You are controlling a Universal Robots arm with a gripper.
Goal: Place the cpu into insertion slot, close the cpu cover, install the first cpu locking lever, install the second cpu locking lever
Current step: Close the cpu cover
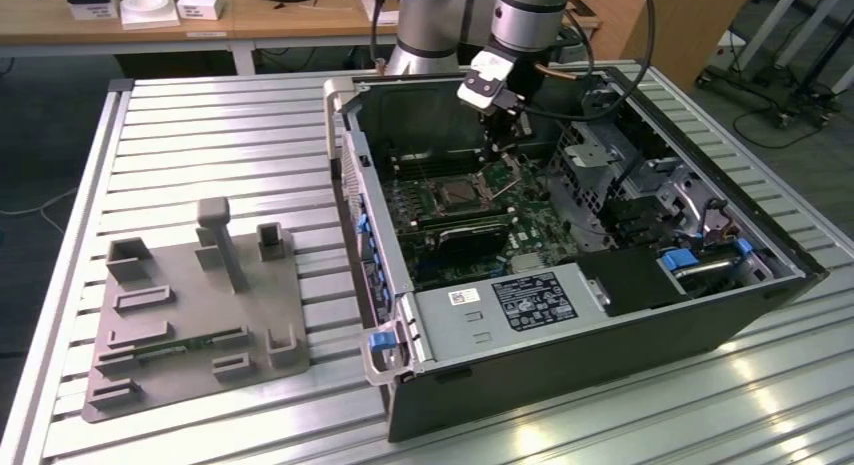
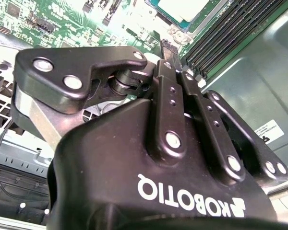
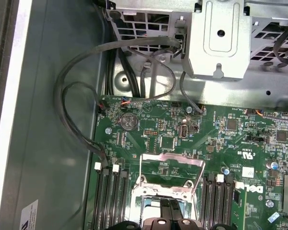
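Observation:
The cpu [image 2: 182, 8] shows its pale silver top face, lying in the insertion slot [image 1: 450, 196] on the green board inside the open computer case [image 1: 400, 315]. In the first wrist view the cpu cover [image 3: 173, 160], a thin metal frame with a square window, stands raised at the slot's far edge. My gripper [image 2: 166, 47] hangs just above the board beside the slot, with its fingers together and nothing visible between them. In the exterior view the gripper [image 1: 506, 185] reaches down into the case, on the right of the slot.
Long memory slots [image 3: 110, 196] flank the socket on both sides. Black cables [image 3: 77, 96] loop along the case wall. A metal drive cage [image 1: 627, 175] rises at the exterior view's right. A grey fixture plate [image 1: 200, 325] lies on the slatted table left of the case.

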